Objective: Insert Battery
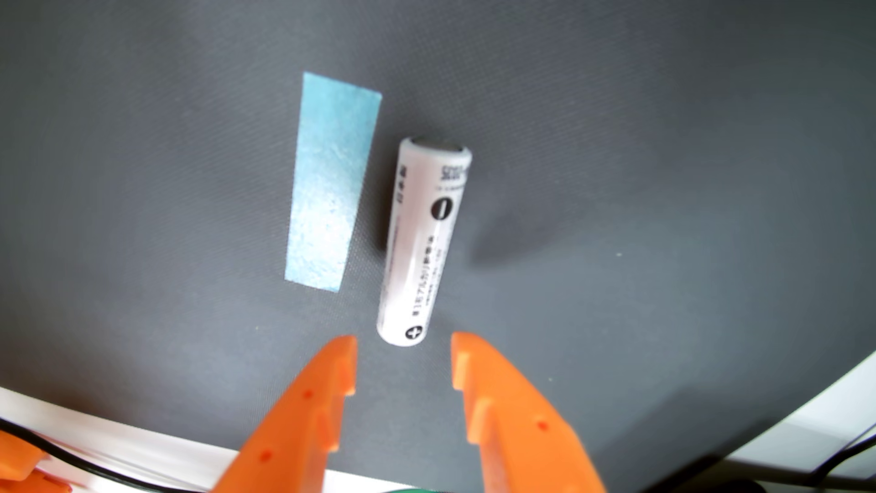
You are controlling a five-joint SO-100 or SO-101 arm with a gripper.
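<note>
A white cylindrical battery [423,239] with black print lies on the dark grey mat [663,189] in the wrist view, its plus end toward the camera. My orange gripper [404,342] stands open just below that end, one fingertip on each side of it, apart from the battery. Nothing is between the fingers. No battery holder shows in this view.
A strip of blue tape [331,182] is stuck to the mat just left of the battery, roughly parallel to it. The mat's edge and a white surface [118,441] with a black cable [71,462] run along the bottom left; another white area sits at the bottom right.
</note>
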